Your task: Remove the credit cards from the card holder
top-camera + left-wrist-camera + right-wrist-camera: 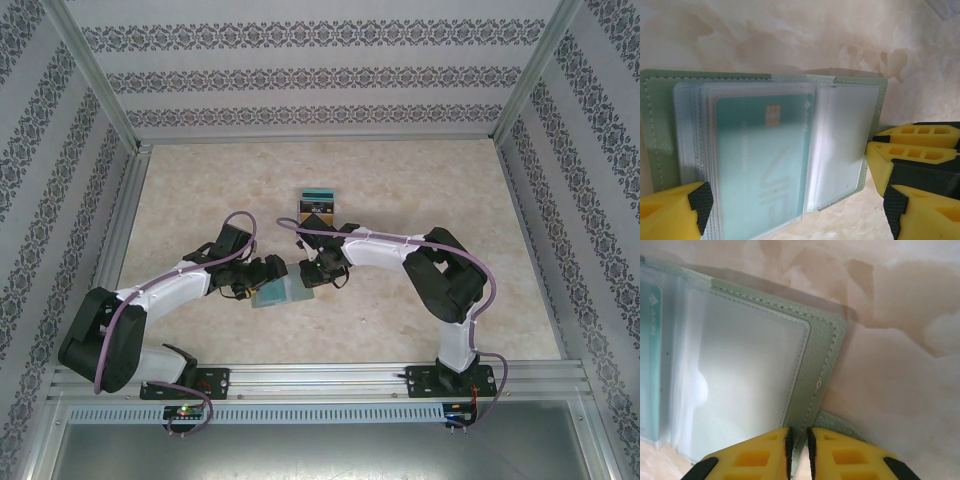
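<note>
Marbled counter (400, 180) carries the open card holder (660, 125) between your arms: your right tool (799, 450) pinches its right cover edge, while your spread left tool (795, 205) straddles the teal card (760, 160), whose long axis seemingly points back at it.

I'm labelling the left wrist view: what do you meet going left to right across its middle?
The holder's green cover → teal card → empty clear pocket → right tool.
</note>
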Robot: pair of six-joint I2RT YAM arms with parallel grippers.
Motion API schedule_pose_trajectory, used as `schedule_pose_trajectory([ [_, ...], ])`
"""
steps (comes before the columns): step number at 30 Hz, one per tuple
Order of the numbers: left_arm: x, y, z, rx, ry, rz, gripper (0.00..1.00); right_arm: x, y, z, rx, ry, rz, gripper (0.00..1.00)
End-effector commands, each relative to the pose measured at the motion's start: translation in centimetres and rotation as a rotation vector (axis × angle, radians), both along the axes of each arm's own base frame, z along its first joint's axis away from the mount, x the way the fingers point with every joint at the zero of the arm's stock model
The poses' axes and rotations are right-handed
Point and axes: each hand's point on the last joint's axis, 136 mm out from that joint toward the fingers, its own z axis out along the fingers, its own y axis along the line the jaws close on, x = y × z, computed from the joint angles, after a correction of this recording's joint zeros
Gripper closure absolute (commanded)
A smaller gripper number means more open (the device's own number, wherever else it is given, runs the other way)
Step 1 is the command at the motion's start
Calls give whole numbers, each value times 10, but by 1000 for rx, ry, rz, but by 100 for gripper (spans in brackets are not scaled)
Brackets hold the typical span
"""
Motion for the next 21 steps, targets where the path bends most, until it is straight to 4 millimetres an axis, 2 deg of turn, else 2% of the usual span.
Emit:
schedule_pose_trajectory([
  [1, -3, -7, 1, -17, -9, -24, 10, -28, -8, -22, -67, 71, 27, 79],
  [14, -9, -6, -14, -7, 34, -27, 10, -28, -8, -22, -67, 72, 28, 79],
  [21, -10, 4, -6, 34, 10, -7, 10, -30, -8, -23, -69, 74, 28, 79],
])
